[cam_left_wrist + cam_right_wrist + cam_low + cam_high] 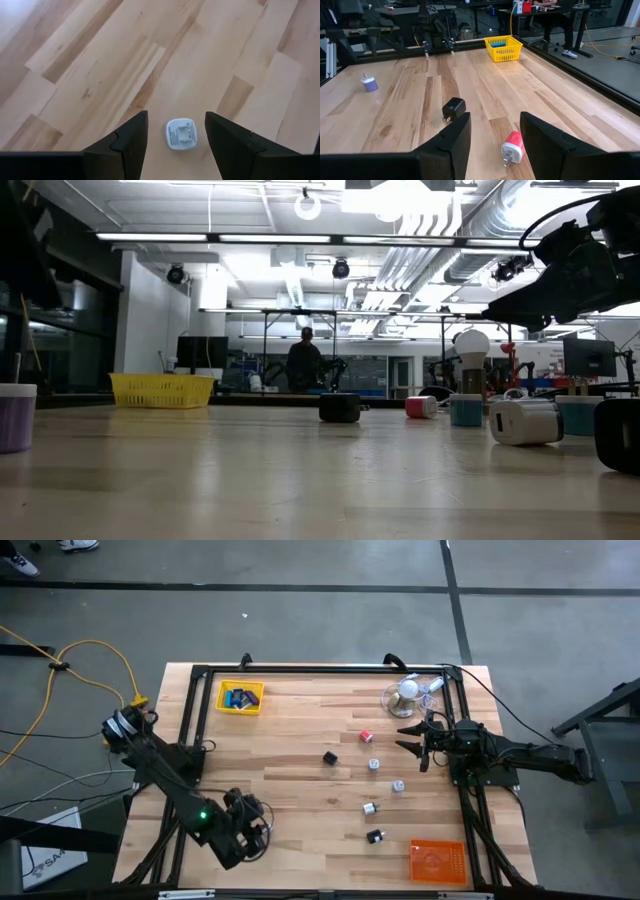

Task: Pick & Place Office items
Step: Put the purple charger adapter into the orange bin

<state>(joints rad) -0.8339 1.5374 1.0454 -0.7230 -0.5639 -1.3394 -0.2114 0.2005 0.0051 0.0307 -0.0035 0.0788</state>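
Left gripper (176, 131) hovering open-fingered over a small white square plug (181, 134) unseen from overhead, right gripper (495, 132) parted and empty above a red-and-white plug (512, 147) beside a black plug (453, 108) on the table (300, 740).

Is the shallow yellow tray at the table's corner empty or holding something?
Holding something. The high view shows dark blue pieces lying inside the yellow tray.
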